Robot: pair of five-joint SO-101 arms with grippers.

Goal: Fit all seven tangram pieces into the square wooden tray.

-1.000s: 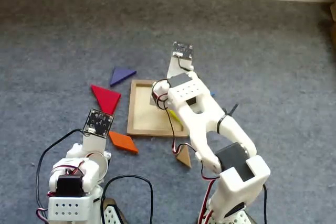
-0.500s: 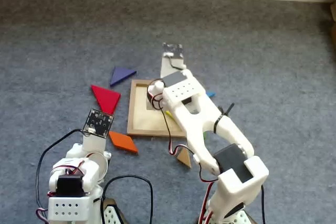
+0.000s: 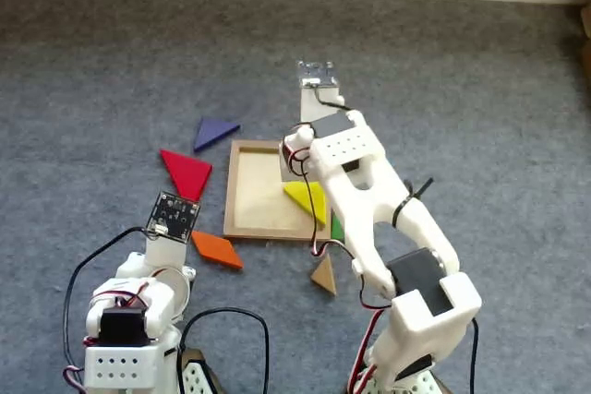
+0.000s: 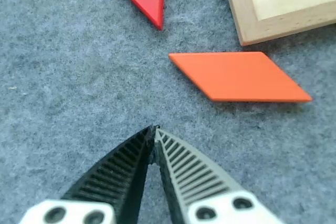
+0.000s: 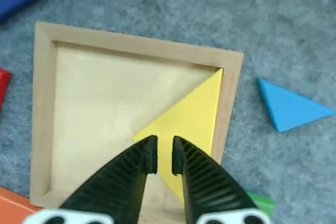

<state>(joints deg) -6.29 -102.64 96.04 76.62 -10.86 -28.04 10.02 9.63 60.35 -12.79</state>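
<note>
Right gripper (image 5: 164,146) barely open, empty, over yellow triangle (image 5: 190,121) in tray (image 5: 44,119) mid-frame; left gripper (image 4: 155,130) closed, empty, lower left, near orange parallelogram (image 4: 239,76).

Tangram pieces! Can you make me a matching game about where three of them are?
Pieces:
1. yellow triangle
2. orange parallelogram
3. red triangle

Places:
A. on the carpet, between the dark blue triangle and the orange parallelogram
B. inside the wooden tray
C. on the carpet, just ahead of the left gripper

Pairs: 1-B, 2-C, 3-A
</note>
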